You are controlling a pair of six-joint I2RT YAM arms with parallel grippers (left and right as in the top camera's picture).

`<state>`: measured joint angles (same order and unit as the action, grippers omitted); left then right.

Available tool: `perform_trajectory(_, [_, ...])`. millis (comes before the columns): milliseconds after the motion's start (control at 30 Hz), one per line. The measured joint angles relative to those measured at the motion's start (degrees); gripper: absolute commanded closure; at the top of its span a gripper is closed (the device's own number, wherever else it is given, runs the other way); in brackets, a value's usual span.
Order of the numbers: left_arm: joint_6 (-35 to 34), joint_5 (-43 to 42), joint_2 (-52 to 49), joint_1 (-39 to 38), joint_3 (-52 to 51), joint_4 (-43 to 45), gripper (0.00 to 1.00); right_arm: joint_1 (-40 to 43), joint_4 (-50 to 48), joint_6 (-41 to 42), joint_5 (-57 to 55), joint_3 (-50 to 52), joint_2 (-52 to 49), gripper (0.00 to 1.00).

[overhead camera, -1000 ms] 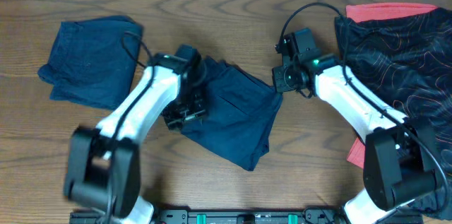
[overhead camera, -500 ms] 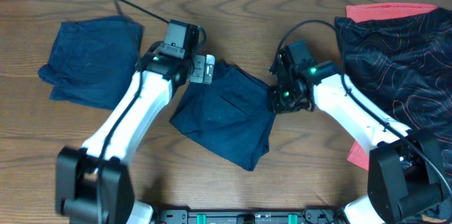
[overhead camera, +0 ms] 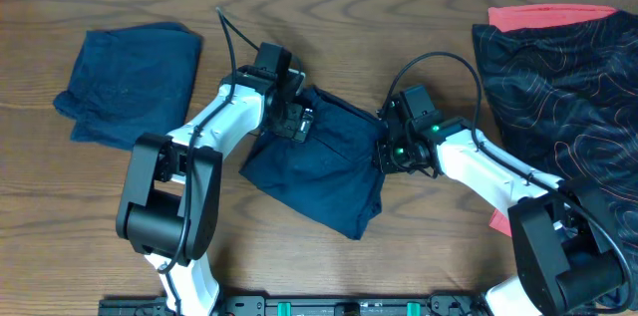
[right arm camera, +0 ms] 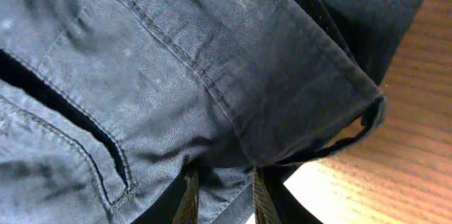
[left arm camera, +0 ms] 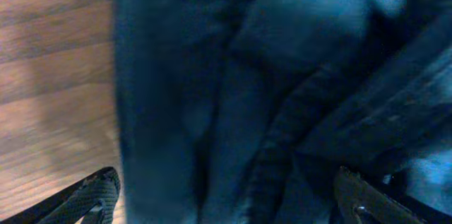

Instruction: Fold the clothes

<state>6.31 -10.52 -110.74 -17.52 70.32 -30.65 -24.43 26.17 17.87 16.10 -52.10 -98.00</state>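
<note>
A brown wood-grain table lies underneath.

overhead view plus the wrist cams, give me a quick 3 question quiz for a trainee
1. True or false: the left gripper is open over navy fabric.
2. What colour is the garment peeking out from under the black garment?
3. Which garment is the right gripper at? A: centre navy garment. B: left navy garment. C: black garment.
Key: 1 true. 2 the coral-red garment. 3 A.
</note>
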Motion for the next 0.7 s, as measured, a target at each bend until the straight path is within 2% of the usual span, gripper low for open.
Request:
perform_trajectory(333, [0.2, -4.6, 0.0, 0.0, -0.9, -0.9, 0.01, 0.0, -1.8, 0.0, -0.4, 0.4, 0.0, 0.77])
perform_trajectory(367, [0.2, -5.2, 0.0, 0.0, -0.9, -0.9, 0.05, 0.0, -2.0, 0.0, -0.5, 0.4, 0.0, 0.77])
perform_trajectory(433, [0.0, -5.6, 0.0, 0.0, -1.0, -0.8, 0.27, 0.0, -2.3, 0.0, -0.5, 0.4, 0.0, 0.77])
perform_trajectory(633, [0.7, -4.0, 0.2, -0.4, -1.2, -0.9, 0.29, 0.0, -2.5, 0.2, -0.5, 0.4, 0.0, 0.76])
perform_trajectory(700, [-0.2, -2.7, 0.9, -0.2, -1.2, -1.0, 0.34, 0.0, -2.5, 0.2, -0.5, 0.4, 0.0, 0.77])
